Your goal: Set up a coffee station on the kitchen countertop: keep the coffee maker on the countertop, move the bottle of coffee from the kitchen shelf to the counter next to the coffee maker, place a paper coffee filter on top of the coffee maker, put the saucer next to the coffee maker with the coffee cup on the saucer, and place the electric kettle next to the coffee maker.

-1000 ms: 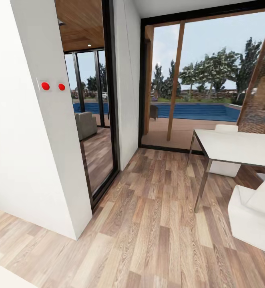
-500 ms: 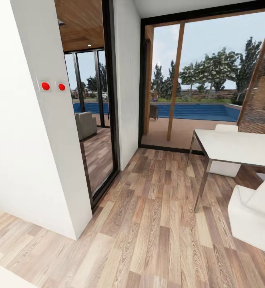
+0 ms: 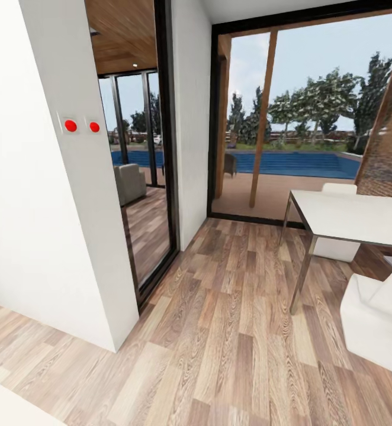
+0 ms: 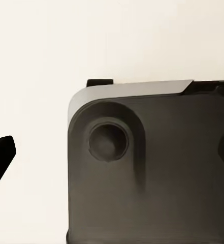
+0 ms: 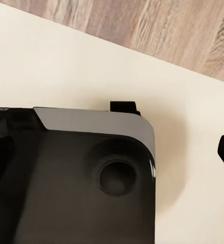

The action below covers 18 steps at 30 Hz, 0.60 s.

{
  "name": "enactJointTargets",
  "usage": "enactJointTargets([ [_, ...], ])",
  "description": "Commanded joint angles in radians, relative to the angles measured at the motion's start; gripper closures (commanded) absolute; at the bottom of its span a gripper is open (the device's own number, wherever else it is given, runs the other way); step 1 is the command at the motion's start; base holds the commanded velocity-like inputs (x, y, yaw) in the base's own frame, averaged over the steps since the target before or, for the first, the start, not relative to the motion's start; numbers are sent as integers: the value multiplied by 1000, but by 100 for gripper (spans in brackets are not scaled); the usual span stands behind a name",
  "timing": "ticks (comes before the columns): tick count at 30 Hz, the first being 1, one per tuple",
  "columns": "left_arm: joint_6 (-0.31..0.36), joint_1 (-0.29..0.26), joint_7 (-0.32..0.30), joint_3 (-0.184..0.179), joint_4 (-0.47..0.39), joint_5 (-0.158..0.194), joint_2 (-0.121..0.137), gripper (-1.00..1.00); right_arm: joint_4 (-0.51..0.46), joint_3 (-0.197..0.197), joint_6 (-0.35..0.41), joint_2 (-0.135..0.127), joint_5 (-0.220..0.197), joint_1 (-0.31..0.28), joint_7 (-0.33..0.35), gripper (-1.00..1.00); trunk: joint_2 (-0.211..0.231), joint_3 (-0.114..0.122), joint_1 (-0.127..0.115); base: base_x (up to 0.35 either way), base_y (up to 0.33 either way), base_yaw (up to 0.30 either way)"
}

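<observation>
Head view: wood-plank floor [image 3: 231,331]; white wall [image 3: 36,195] at left carrying two red buttons [image 3: 70,125]; white table [image 3: 356,218] and white chair [image 3: 376,316] at right; glass doors [image 3: 291,118] at far end, facing a pool [image 3: 291,163]. No task item is visible. Each wrist view shows dark robot housing [image 4: 152,168] over a cream surface [image 5: 66,66]; finger state of both grippers cannot be determined.
</observation>
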Motion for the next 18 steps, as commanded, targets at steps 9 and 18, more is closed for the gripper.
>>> enactJointTargets([
  [9,-1,0,1,2,0,1,0,-100,1,0,-4,0,0,0,2,-100,-1,-15,0,0,0,75],
  [18,-2,0,4,7,-1,4,1,-100,5,0,-5,4,1,0,-1,-100,48,-4,-27,0,0,180],
])
